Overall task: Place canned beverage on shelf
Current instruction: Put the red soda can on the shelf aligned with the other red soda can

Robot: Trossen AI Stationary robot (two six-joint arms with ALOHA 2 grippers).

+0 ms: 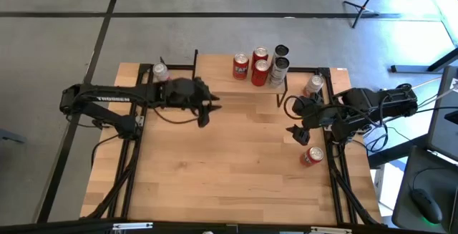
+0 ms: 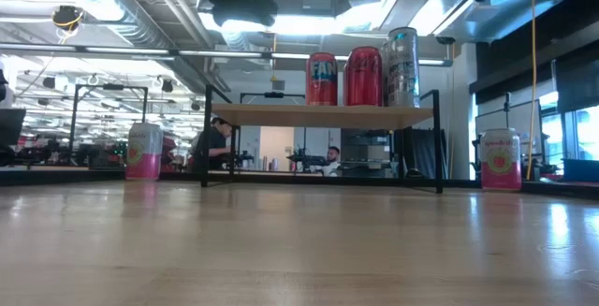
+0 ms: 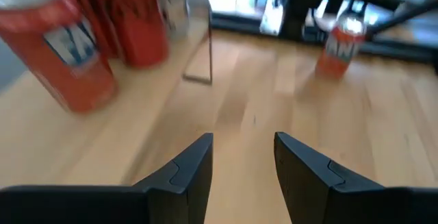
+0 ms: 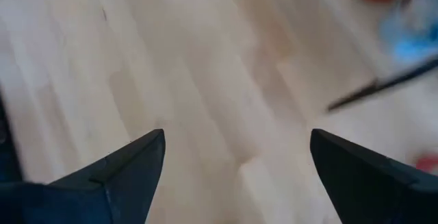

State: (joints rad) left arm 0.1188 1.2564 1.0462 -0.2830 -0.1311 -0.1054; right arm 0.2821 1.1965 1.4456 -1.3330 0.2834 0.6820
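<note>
The shelf [image 2: 323, 115] stands at the table's far edge, a wooden top on thin black legs. Several cans stand upright on its right end, red ones [image 1: 241, 66] [image 2: 321, 79] and silver tall ones [image 1: 279, 61] with black tops. My left gripper [image 1: 209, 109] [image 3: 243, 142] hovers over the table just near of the shelf's left half. Its fingers stand a narrow gap apart with nothing between them. My right gripper [image 1: 297, 131] [image 4: 236, 138] hangs wide open over the table's right side, holding nothing.
A pink-and-white can [image 1: 160, 71] [image 2: 143, 151] stands at the far left beside the shelf. Another [image 1: 313, 85] [image 2: 500, 159] stands at the far right. A red can [image 1: 311, 157] stands upright near the right edge. The table's middle and near part are bare wood [image 1: 222, 169].
</note>
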